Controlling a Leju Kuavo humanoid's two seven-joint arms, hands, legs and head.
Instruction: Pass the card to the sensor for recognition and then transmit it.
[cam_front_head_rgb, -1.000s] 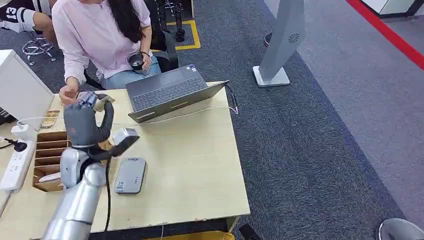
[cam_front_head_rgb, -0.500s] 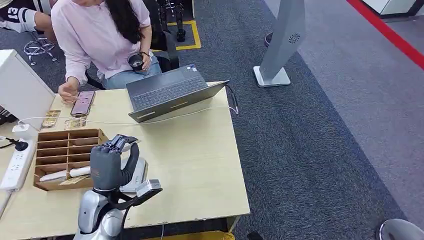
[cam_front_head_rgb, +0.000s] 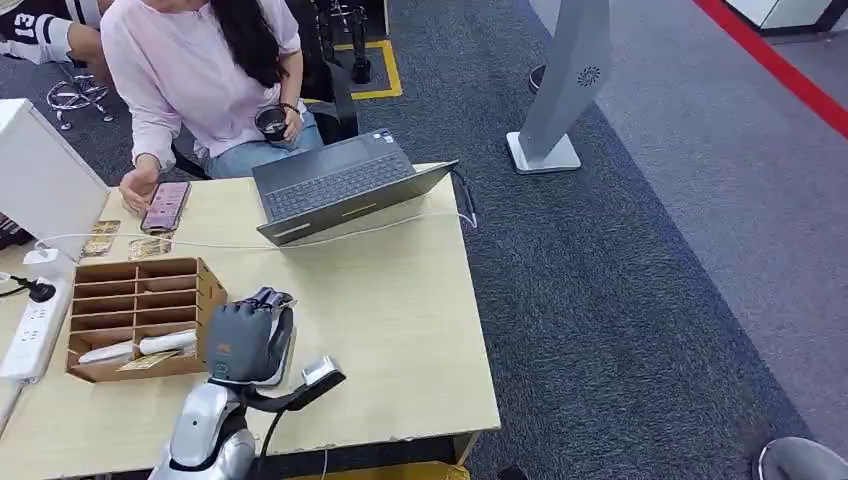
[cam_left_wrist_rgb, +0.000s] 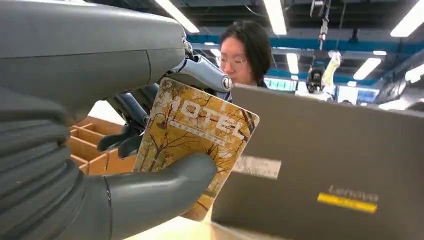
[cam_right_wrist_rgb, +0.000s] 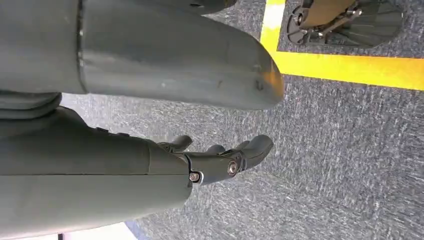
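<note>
In wooden organizer (cam_front_head_rgb: 120, 300): 2 white cards (cam_front_head_rgb: 135, 347)

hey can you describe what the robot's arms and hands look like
The left arm is a shiny silver tube with a black cable running beside it and a small silver camera block at the wrist. The left hand is dark grey with a small orange mark. The right hand has a grey ribbed cover, thick thumb, darker fingers.

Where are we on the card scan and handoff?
Picked: the left robot hand grips the hotel card. In hand: it holds the card over the grey card reader beside the wooden organizer; the pictures don't show whether it has read. Left: passing the card on. The right robot hand hangs open over carpet.
</note>
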